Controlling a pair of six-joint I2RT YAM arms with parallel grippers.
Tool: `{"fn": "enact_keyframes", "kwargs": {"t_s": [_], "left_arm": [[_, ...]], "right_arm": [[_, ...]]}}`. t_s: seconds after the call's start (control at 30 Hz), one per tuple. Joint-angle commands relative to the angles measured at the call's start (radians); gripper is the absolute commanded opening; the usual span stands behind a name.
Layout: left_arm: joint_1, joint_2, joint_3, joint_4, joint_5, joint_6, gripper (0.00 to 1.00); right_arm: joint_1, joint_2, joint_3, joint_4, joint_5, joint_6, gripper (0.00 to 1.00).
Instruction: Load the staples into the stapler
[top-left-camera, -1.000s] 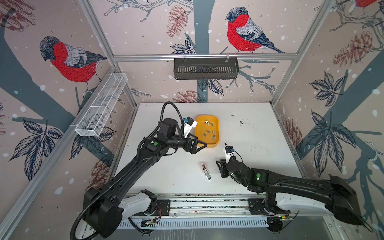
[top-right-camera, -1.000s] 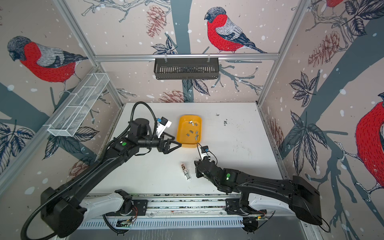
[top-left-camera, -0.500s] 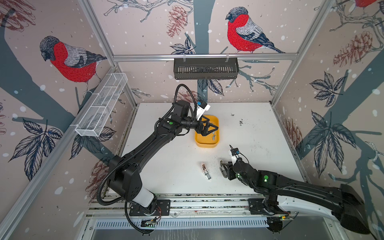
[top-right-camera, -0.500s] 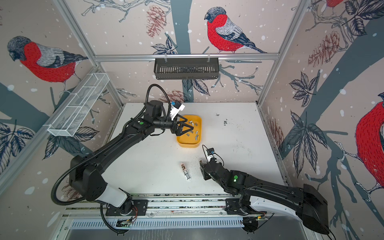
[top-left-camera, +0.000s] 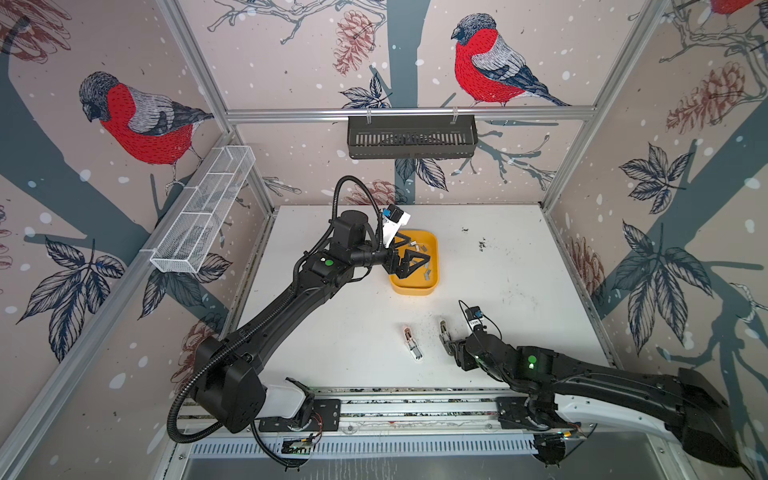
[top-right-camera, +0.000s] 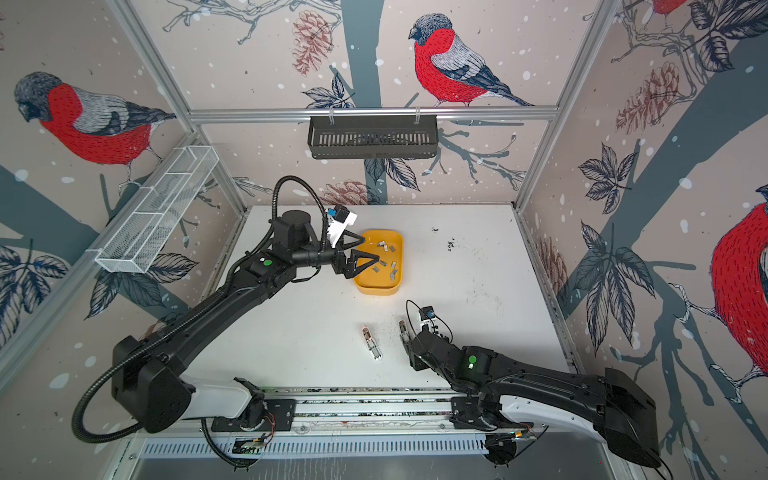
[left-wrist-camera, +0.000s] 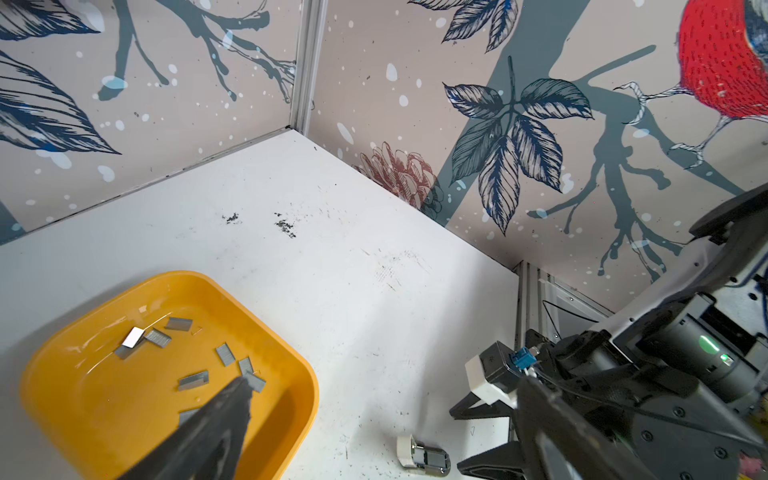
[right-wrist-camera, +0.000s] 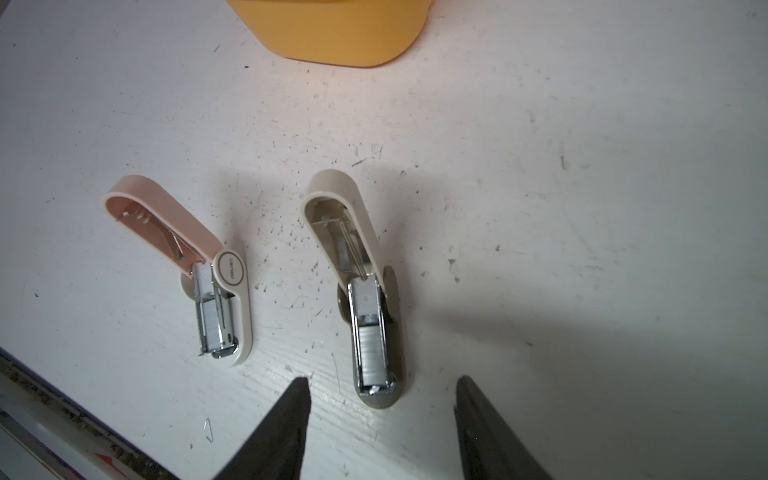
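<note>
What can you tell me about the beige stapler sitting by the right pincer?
The beige stapler is a small rounded plastic one lying flat on the white table. Its lid is swung open and back, baring a shiny metal channel with what looks like a grey staple strip at the front. Its front end sits between the fingertips of the open right pincer, which do not touch it. A pink stapler, also open, lies beside it, apart.

Staple strip (left-wrist-camera: 186, 417) partly behind left gripper (left-wrist-camera: 382, 380)
</note>
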Motion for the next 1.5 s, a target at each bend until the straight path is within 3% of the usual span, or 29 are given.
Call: {"fn": "enact_keyframes", "kwargs": {"t_s": [0.0,0.27,0.73,1.47], "left_arm": [[-0.002,0.001,0.015,0.018,-0.001,0.009,0.98],[-0.001,-0.020,0.008,0.025,-0.001,0.012,0.98],[-0.003,-0.022,0.010,0.018,0.007,0.018,0.98],[-0.012,-0.021,0.014,0.004,0.001,0.029,0.99]], "right_arm": [[0.004,-0.010,-0.015,-0.034,-0.035,0.068,0.63],[0.006,0.010,-0.029,0.004,-0.104,0.086,0.59],[-0.007,0.224,0.074,0.009,-0.040,0.008,0.44],[-0.053,0.357,0.110,0.087,-0.069,-0.076,0.23]]}}
